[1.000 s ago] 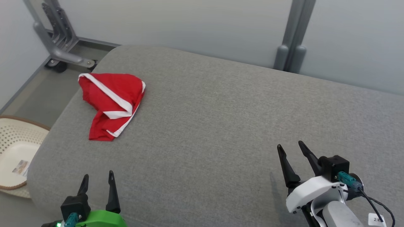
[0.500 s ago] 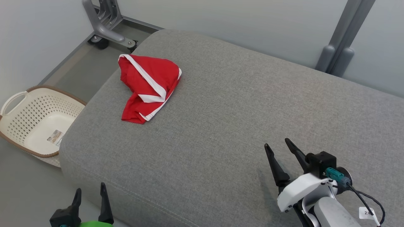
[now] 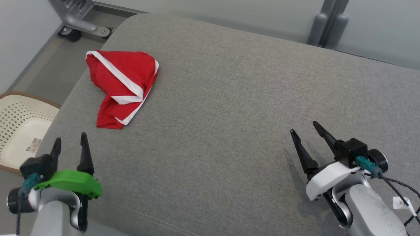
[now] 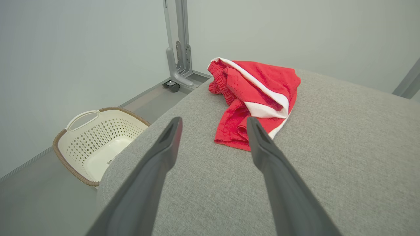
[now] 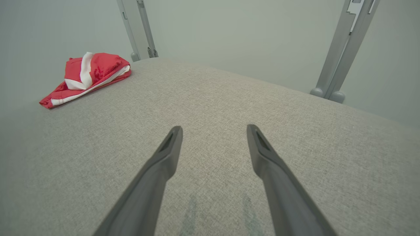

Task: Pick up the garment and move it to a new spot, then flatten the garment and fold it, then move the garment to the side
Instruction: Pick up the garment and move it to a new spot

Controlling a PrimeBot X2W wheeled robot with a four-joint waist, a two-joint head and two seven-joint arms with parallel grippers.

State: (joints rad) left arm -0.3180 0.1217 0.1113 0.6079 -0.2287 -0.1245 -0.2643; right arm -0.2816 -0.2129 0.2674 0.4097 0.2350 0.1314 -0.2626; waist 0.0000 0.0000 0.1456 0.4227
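Two pincers, both spread wide and holding nothing, hang over the near side of the broad grey woven-fabric cushion [image 3: 229,114]: my left pincer [image 3: 70,139] above its near left corner, my right pincer [image 3: 303,127] above its near right part. The crumpled red garment with white bands [image 3: 121,82] lies bunched toward the cushion's far left corner, close to the left edge. Its long axis runs roughly from the cushion's far side toward the near side, with the narrower hem end pointing at my left pincer. From the left wrist the garment sits straight ahead, a touch right of centre; from the right wrist it is well apart, across the cushion. I judge the left arm the nearer one, and a forward reach along that axis the likely first grab. The cushion's fabric looks flat and matte, with plenty of bare room to the garment's right for spreading. Off the cushion's left edge stands a cream perforated plastic basket [image 4: 98,144] on the grey floor [image 3: 42,65], with a grey metal frame leg [image 3: 78,23] and a pale wall [image 3: 229,13] beyond the far side.
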